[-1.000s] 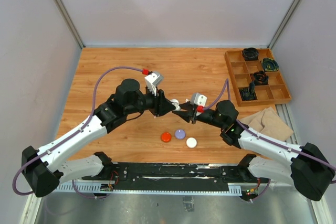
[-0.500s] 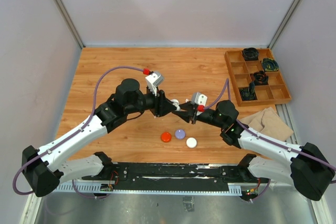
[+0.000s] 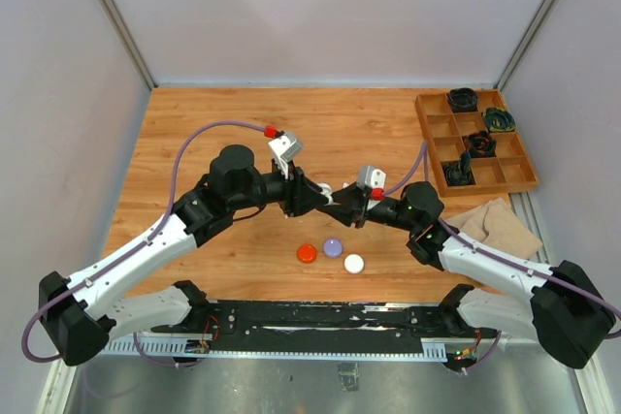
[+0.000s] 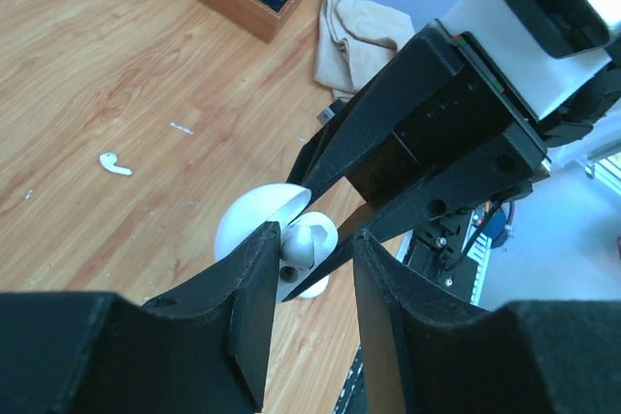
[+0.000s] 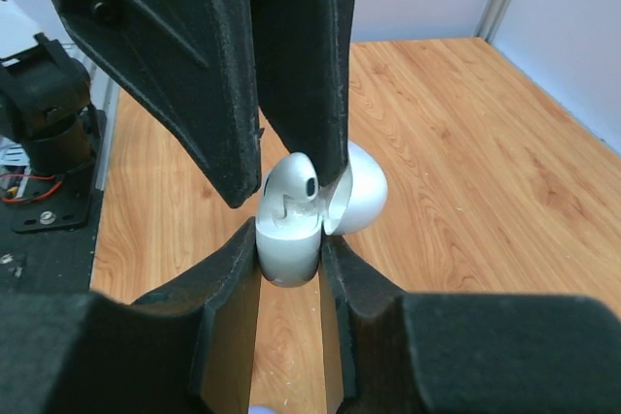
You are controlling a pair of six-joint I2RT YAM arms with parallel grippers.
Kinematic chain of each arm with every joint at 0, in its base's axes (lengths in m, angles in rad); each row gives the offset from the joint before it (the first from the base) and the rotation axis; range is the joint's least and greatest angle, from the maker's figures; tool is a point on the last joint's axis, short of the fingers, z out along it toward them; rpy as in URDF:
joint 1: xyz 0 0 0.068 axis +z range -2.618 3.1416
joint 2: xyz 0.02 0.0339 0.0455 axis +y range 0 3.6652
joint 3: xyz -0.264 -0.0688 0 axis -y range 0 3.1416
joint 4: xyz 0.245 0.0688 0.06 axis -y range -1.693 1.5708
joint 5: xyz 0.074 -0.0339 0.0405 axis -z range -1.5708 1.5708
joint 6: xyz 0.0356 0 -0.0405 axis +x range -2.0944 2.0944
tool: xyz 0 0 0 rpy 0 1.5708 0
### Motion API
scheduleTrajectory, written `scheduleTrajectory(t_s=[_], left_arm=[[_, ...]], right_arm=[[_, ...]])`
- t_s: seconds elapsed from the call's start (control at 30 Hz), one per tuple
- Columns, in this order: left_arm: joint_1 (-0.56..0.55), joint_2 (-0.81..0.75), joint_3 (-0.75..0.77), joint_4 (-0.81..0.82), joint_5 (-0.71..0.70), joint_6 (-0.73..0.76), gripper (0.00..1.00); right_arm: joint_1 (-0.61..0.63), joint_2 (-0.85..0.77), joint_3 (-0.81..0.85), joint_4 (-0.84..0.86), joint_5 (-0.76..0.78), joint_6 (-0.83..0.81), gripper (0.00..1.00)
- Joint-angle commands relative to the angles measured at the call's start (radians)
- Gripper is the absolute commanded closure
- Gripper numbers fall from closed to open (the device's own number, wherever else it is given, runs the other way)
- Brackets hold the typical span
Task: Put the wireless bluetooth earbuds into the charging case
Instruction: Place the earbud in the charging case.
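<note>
- right gripper (image 3: 346, 210) comes in from 4 o'clock to table (image 3: 213, 123) centre; jaws narrow, clamped on the white charging case (image 5: 287, 244); case tipped on its side, held off the wood
- lid (image 5: 361, 193) of the case is flipped open, on the side away from the right wrist camera
- left gripper (image 3: 318, 197) comes in from 8 o'clock, tips meeting the right gripper's over the case; jaws narrowly apart, not clamped
- white earbud (image 5: 293, 179) sits in the case mouth, top poking out between the left fingertips (image 5: 241, 172); it is close against one tip, with a gap at the other
- second earbud (image 4: 114, 164), white, lies on the wood apart from both grippers; seen clearly only from the left wrist
- three round pucks at 6 o'clock of the grippers: red (image 3: 307, 253), lilac (image 3: 333, 247), white (image 3: 354, 263); close together, none touching
- wooden tray (image 3: 485, 188) at 2 o'clock, dark items in some compartments; beige cloth (image 3: 500, 225) at 4 o'clock, just below the tray
</note>
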Motion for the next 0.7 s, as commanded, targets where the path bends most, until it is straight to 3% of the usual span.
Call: scheduleTrajectory(t_s=[0.0,0.3,0.67], left_arm=[[-0.012,-0.031,0.01,0.105,0.061,0.014,0.6],[-0.01,-0.061,0.004,0.094,0.04,0.028,0.6],[-0.011,-0.081,0.005,-0.018,-0.044,-0.016,0.6]], right_arm=[[-0.01,0.031,0.038,0.014,-0.115,0.05,0.91],[-0.033,0.067,0.057,0.05,-0.218,0.113,0.91],[-0.06,0.062,0.047,0.034,-0.106,0.126,0.92]])
